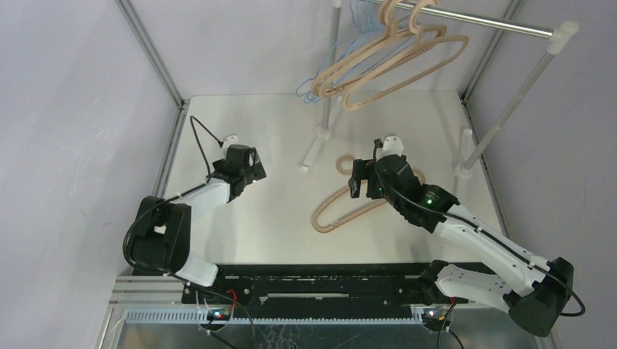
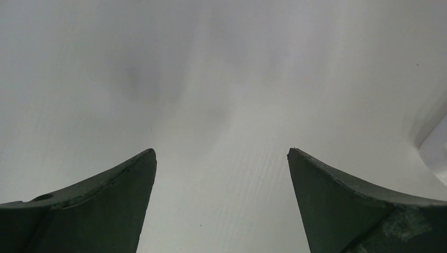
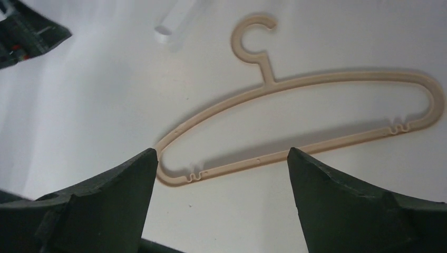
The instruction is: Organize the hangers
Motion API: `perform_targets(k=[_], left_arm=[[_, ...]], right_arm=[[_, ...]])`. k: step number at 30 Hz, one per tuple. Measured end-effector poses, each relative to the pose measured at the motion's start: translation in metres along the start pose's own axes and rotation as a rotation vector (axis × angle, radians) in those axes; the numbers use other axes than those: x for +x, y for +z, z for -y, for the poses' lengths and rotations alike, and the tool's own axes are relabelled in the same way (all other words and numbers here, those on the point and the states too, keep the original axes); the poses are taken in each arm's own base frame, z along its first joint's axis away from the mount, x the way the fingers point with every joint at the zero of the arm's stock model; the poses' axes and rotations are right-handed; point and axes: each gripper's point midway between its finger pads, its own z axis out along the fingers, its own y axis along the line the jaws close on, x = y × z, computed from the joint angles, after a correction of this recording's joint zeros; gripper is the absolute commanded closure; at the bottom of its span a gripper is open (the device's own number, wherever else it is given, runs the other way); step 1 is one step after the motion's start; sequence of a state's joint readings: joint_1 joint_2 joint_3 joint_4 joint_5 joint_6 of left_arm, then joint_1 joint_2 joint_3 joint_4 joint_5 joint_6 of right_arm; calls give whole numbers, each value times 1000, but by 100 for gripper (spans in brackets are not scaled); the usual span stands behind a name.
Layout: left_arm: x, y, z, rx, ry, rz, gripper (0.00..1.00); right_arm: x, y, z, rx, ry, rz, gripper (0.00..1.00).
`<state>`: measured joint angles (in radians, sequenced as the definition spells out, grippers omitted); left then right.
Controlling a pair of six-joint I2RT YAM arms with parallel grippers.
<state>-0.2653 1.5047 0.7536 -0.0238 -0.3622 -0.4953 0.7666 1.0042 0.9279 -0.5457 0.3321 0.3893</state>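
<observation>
One tan hanger [image 1: 317,218] lies flat on the white table [image 1: 276,233], right of centre, its hook toward the far side and close to the white foot [image 1: 313,153] of the rack's left post. The right gripper [image 1: 361,180] hovers above it with its jaws spread wide and nothing between them. In the right wrist view [image 3: 221,150] the hanger [image 3: 268,71] runs across the gap, its lower bar just beyond the two fingertips and not touching them. Bare table surrounds the hanger on the near and left sides.

The other tan hangers [image 1: 416,25] hang by their hooks from the silver rail [image 1: 495,27] at the far side, with thin light-blue hangers [image 1: 304,92] bunched just left of them.

The left gripper [image 1: 247,163] sits over bare table near the left edge, well apart from the hanger. Its jaws are also wide open and empty, and the left wrist view [image 2: 221,153] shows only white surface ahead.
</observation>
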Motion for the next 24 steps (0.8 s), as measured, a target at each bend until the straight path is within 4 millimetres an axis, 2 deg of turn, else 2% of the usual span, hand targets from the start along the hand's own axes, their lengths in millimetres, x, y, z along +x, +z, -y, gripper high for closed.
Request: perform_targets(k=[3, 8, 10, 13, 15, 18, 21, 24], left_arm=[[1, -5, 7, 26, 19, 4, 1], [-1, -22, 24, 94, 47, 27, 1], [-2, -28, 29, 118, 49, 35, 1], [-2, -36, 31, 137, 50, 45, 0], [0, -40, 31, 149, 53, 43, 1], [5, -48, 29, 165, 56, 38, 1], [6, -56, 29, 189, 54, 36, 0], [2, -64, 34, 228, 48, 44, 1]], right_arm=[[4, 9, 12, 57, 38, -1, 0], [36, 36, 45, 120, 200, -65, 0], [52, 43, 51, 151, 245, -94, 0], [70, 57, 34, 159, 264, -158, 0], [73, 71, 21, 172, 281, -203, 1], [60, 98, -3, 197, 342, -241, 3], [48, 124, -21, 224, 431, -245, 12], [51, 138, -28, 254, 533, -261, 16]])
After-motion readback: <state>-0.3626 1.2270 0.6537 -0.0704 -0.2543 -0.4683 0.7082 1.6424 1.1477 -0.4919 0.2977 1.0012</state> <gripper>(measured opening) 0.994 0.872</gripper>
